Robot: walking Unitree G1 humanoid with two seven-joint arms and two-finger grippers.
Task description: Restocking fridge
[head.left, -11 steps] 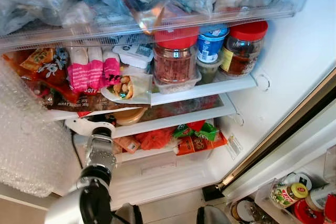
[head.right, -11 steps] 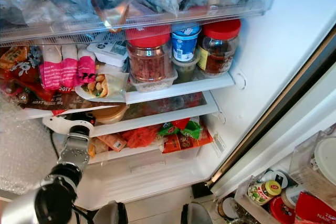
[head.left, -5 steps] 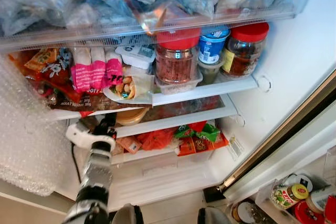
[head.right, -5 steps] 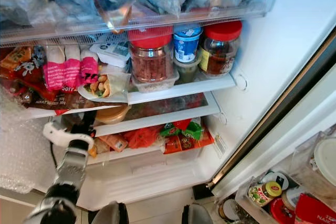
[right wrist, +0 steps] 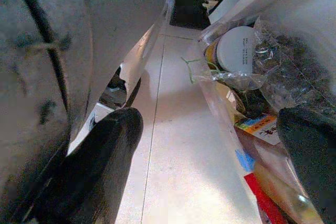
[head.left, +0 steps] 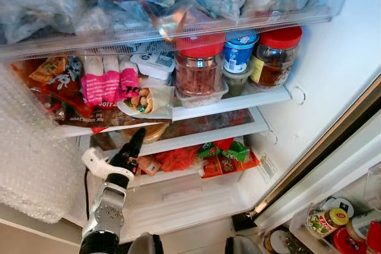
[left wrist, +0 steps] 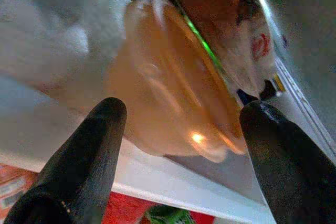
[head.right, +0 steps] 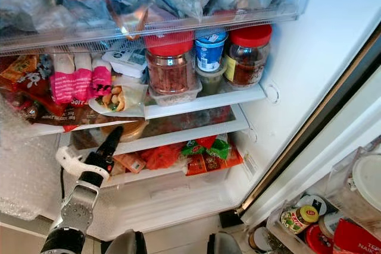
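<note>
In the left eye view the open fridge (head.left: pixel 333 87) takes up most of the frame, with two red-lidded jars (head.left: pixel 199 66) on the upper shelf at centre and a pink packet (head.left: pixel 106 84) to their left. The left gripper (head.left: pixel 132 147) reaches up from the lower left, its black fingers pointing at an orange tub (head.left: pixel 150 131) on the middle shelf (head.left: pixel 220 133), left of centre. The right eye view shows the same reach, the fingertips just short of the tub's front. In the left wrist view the tub (left wrist: pixel 168 87) sits between the two fingers (left wrist: pixel 100 145), which stand wide apart and hold nothing. In the right wrist view the right gripper (right wrist: pixel 210 156) hangs spread open over the pale floor (right wrist: pixel 173 145), beside a clear bag of groceries (right wrist: pixel 247 72) at the right of the frame. The step looks like closing in on the tub, to grasp or shift it; the next move probably calls for easing forward until the fingers straddle it, then closing without knocking the shelf edge.
</note>
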